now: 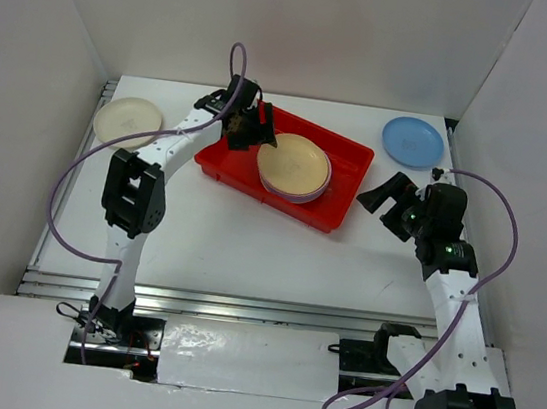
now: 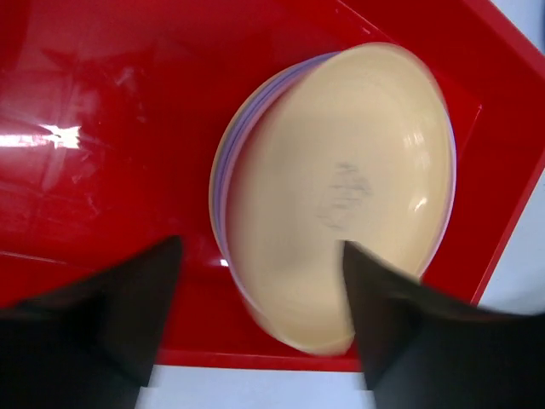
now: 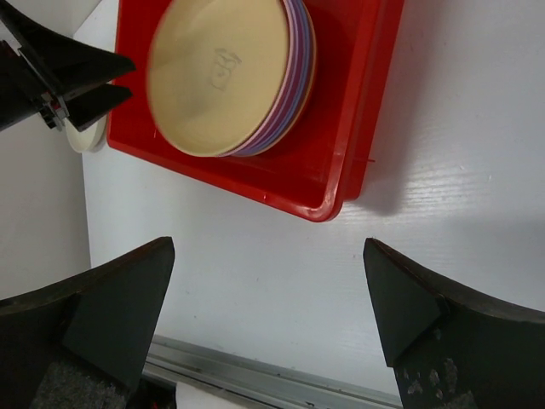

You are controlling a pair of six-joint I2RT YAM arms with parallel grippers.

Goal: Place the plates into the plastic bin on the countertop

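Right gripper [image 3: 268,256] hung spread wide and empty over the countertop [image 1: 247,252] beside the red bin [image 1: 353,154], left gripper [image 2: 260,247] hovered open over the plate stack [image 1: 294,167] inside it, cream plate [image 1: 128,120] and blue plate [image 1: 413,140] lay outside, at far corners.

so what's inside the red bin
A stack of plates sits in the bin, a yellow one on top with purple rims showing below. How many there are, and the lower plates' faces, are covered.

Faint mark [image 3: 226,69] on top plate [image 3: 192,106]: illegible.
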